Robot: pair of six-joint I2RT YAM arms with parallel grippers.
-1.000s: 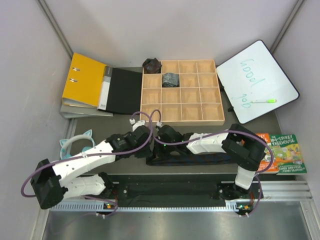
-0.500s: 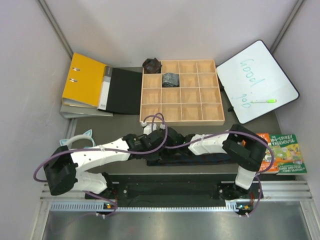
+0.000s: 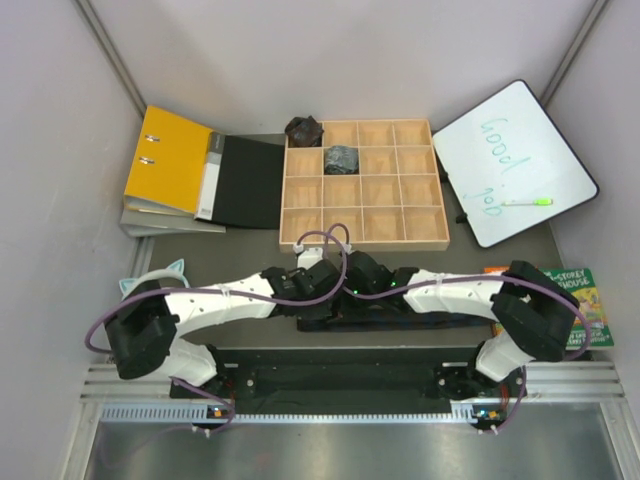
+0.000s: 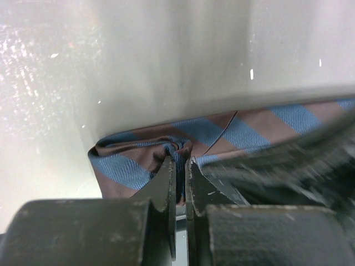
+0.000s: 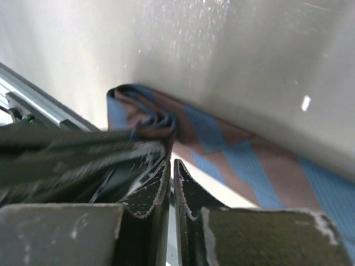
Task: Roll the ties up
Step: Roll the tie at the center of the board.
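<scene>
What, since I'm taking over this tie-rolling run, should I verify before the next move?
1. Left gripper pinching the striped tie: ok, fabric sits between its fingers.
2. Right gripper gripping the tie: cannot tell; jaws nearly together at the coiled end.
3. Roll finished: not ok; only the end is coiled, the rest lies flat.
4. Free cells in the wooden tray: ok; two rolled ties take up only its far-left corner.

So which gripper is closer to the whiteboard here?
Right. The right gripper is at the striped tie mid-table, on the side toward the whiteboard; the left gripper, pinching that tie, sits just beyond it, farther from the board.
</scene>
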